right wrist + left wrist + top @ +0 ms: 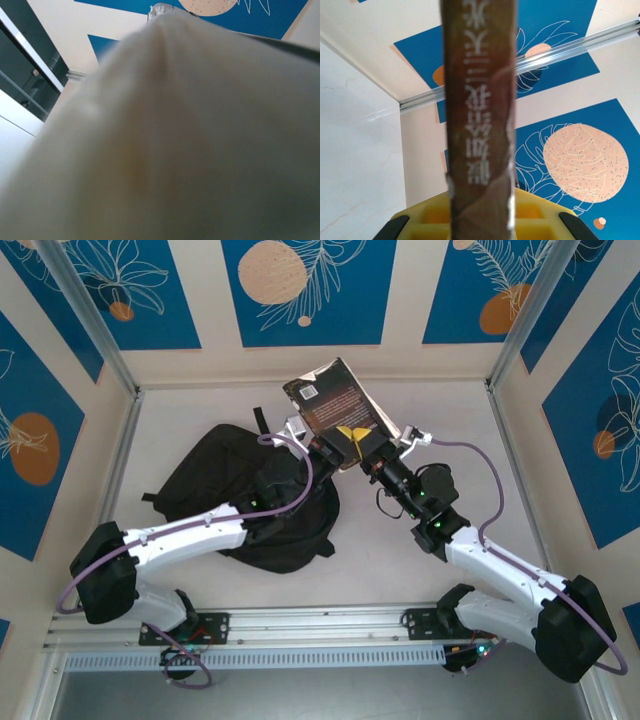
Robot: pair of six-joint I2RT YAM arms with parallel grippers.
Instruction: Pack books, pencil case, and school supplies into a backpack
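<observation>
One book (335, 400), spine lettering (476, 100) legible — left wrist

The book (479, 120) carries white Chinese characters along its spine, turned sideways but legible.

You have a pale grey desk (200, 410) boxed in by cream walls carrying blue panels (300, 290) printed with white leaf outlines and peach discs (272, 272), with slanted aluminium posts (90, 320) rising at the upper left and upper right of the top view. Along the bottom of that frame you'll see a metal rail (320, 622) running left to right. In the left wrist view, look lower right for a large speckled peach disc on another blue panel, with a silver bar (570, 50) crossing the upper right.
</observation>
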